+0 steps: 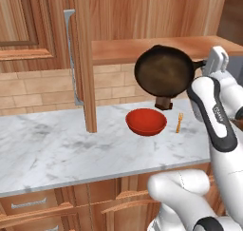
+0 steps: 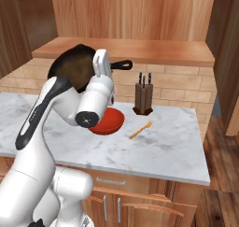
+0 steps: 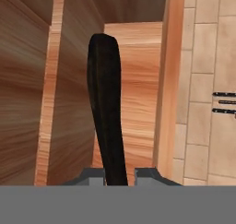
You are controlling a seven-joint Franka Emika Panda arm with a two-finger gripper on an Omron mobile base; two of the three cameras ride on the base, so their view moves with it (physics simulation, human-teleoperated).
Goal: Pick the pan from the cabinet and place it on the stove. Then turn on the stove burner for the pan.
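Marble spans the table before you, under brick backsplash. At left, the cabinet door stands open, edge toward you. Right of it, your end effector is clamped on the handle of the pan, held tilted in the air above a red bowl. Farther right lie a fork and knife block.

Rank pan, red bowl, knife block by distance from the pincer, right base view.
1. Pan: held by its handle in the pincer, tilted above the counter.
2. Red bowl: on the counter just below.
3. Knife block: farther right, near the wall.
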